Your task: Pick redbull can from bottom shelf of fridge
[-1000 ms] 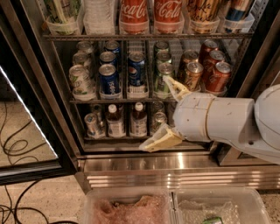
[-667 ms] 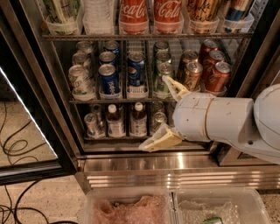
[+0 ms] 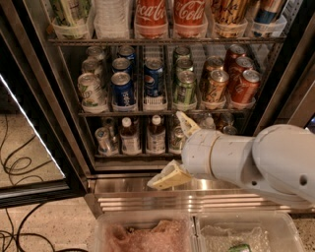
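The fridge (image 3: 45,106) stands open, with drinks on wire shelves. On the bottom shelf (image 3: 129,156) a slim silver redbull can (image 3: 103,140) with bluish markings stands in the left lane, beside two white-capped brown bottles (image 3: 130,137). Another small silver can (image 3: 177,139) stands further right. My gripper (image 3: 175,149) is open in front of the bottom shelf's right half. Its upper finger is at the shelf above, its lower finger at the steel base, and the small silver can shows between them. The gripper holds nothing. My white arm hides the shelf's right end.
The rack above holds Pepsi cans (image 3: 122,89), green cans (image 3: 184,88) and orange cans (image 3: 216,86). The top rack holds Coca-Cola cans (image 3: 150,15). The glass door (image 3: 29,162) hangs open at left. Cables lie on the floor. Two clear bins (image 3: 147,231) sit below the ribbed steel base (image 3: 128,186).
My gripper has moved a little down and to the left, from the middle rack's level to the bottom shelf's level. It stays open. The drinks have not moved.
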Action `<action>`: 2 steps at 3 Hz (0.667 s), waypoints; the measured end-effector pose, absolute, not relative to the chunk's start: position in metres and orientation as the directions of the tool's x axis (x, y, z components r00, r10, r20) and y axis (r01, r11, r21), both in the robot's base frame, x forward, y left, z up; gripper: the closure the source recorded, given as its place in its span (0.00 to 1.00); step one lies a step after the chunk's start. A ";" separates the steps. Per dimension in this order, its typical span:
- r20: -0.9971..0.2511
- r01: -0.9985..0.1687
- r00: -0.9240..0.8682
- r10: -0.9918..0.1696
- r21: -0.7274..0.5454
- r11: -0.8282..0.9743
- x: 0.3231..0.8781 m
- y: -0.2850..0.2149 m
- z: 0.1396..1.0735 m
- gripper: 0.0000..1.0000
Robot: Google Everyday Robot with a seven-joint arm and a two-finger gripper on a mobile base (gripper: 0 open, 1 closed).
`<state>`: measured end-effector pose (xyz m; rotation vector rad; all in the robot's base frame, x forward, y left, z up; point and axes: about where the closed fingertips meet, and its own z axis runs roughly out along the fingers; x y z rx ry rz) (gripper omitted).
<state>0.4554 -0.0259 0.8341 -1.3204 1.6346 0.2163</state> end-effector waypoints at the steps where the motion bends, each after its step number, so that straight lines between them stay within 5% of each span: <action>1: -0.728 -0.855 0.008 -0.685 -0.361 0.374 0.456 -0.025 0.787 0.00; 2: -0.651 -0.908 0.059 -0.757 -0.350 0.230 0.458 -0.012 0.748 0.00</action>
